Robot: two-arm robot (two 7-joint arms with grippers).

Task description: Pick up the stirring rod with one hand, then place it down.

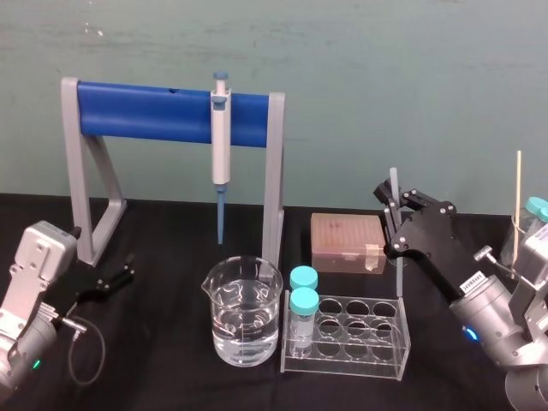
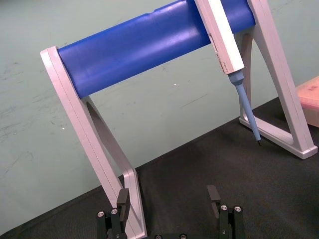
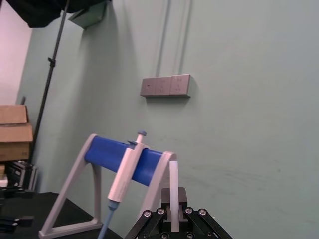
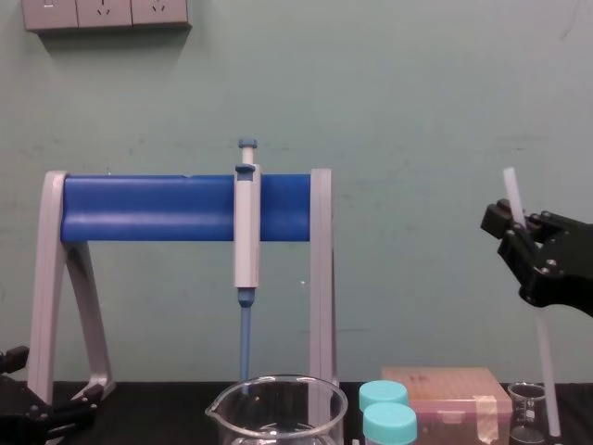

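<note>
— Two fingers (image 1: 383, 192) of the right hand (image 1: 396, 204) clench the stirring rod (image 1: 393, 177), upright above the worktop (image 1: 171, 233)?
— Yes; its middle hides behind them. Left gripper (image 1: 126, 267) rests low, fingers released.

Pale green painted wall (image 1: 385, 68) behind, lightly scuffed. Row of grey wall sockets (image 3: 165, 85), two thin conduits (image 3: 166, 35) running up from it. Black matte worktop (image 1: 171, 248) below. Brown cardboard boxes (image 3: 13, 132) stacked beside thin black pole (image 3: 47, 84).
</note>
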